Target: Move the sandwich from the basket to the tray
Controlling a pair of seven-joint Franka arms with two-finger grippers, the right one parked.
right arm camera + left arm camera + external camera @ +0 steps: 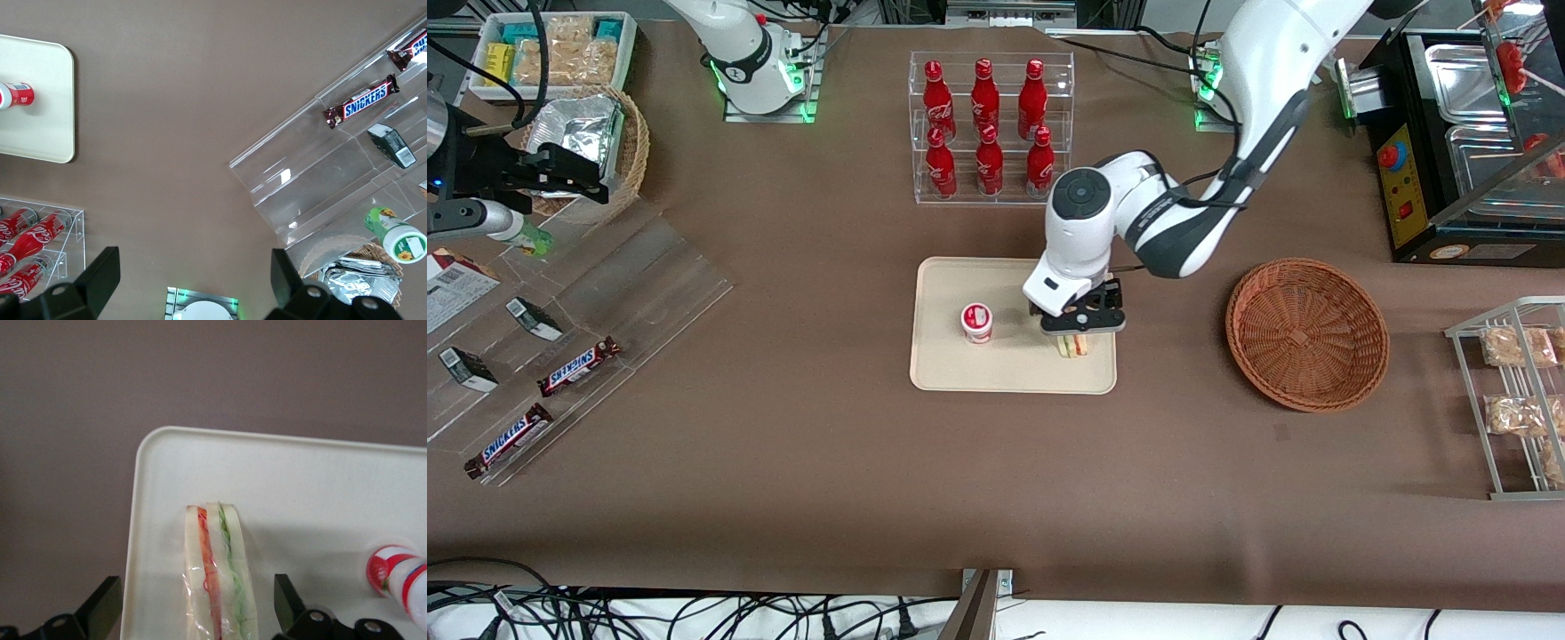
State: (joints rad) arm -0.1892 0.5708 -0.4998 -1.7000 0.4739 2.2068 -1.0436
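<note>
**One sandwich on tray, gripper spread above it**

One gripper (1079, 331), left arm: low over the tray (943, 369), at the tray end nearer the basket (1307, 333). Fingers (285, 600) spread wide, one to each side of the sandwich (217, 577), with a clear gap on both sides; they grip nothing.

One sandwich: clear-wrapped wedge, standing on edge on the tray, near the tray's rounded corner. Pale bread slices with a red layer and a green layer between them (1074, 346). In the front view only its end shows below the gripper.

One tray: cream, rectangular, rounded corners, low rim, lying flat on the brown table (783, 462).

One cup (977, 322): small, white with red markings, upright on the tray, apart from the sandwich and toward the parked arm's end.

One basket: round, reddish-brown wicker, nothing in it, on the table toward the working arm's end, well apart from the tray.

Six red bottles (985, 124): in a clear rack, two rows of three, farther from the front camera than the tray.

Two Snickers bars (578, 366): on a clear stepped stand toward the parked arm's end.
</note>
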